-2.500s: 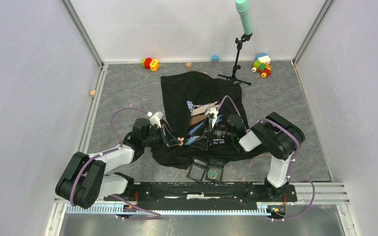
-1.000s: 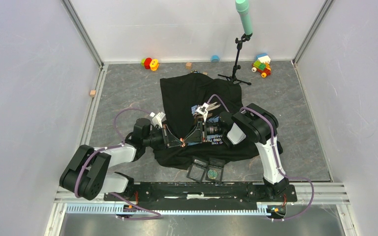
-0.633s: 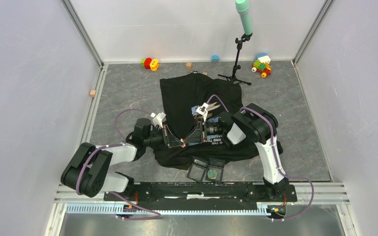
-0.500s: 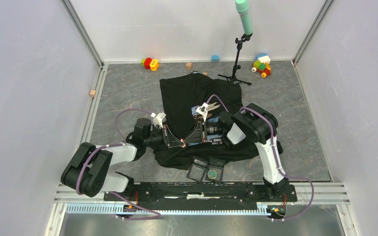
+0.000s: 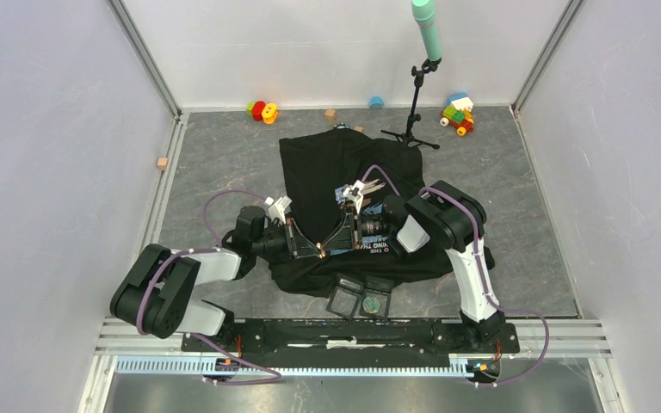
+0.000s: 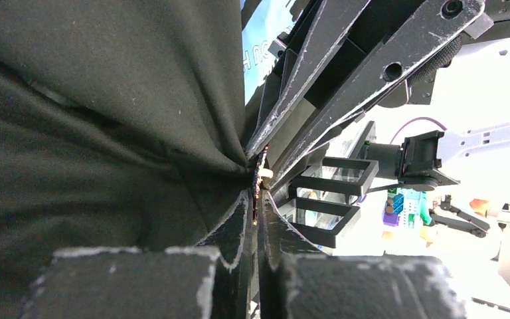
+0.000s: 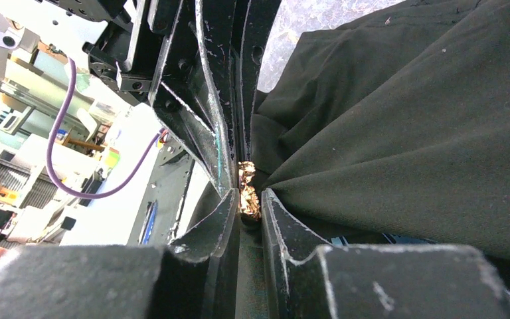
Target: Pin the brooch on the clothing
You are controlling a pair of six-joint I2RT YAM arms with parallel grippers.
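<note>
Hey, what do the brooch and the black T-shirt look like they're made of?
The brooch: probably metal with a gold-copper finish, since it glints brightly and has a lumpy surface. The T-shirt: soft knit cloth, likely cotton, matte; it bunches into folds and shows lint specks.

top: bright, even, soft shadows | wrists: background blown out, near fingers [image 6: 139,279] blurred, clothing [image 7: 405,153] dark

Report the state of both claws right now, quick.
Left claw: shut on the brooch, at the bunched shirt.
Right claw: fingers close on either side of the same brooch; whether it grips cannot be told.
</note>
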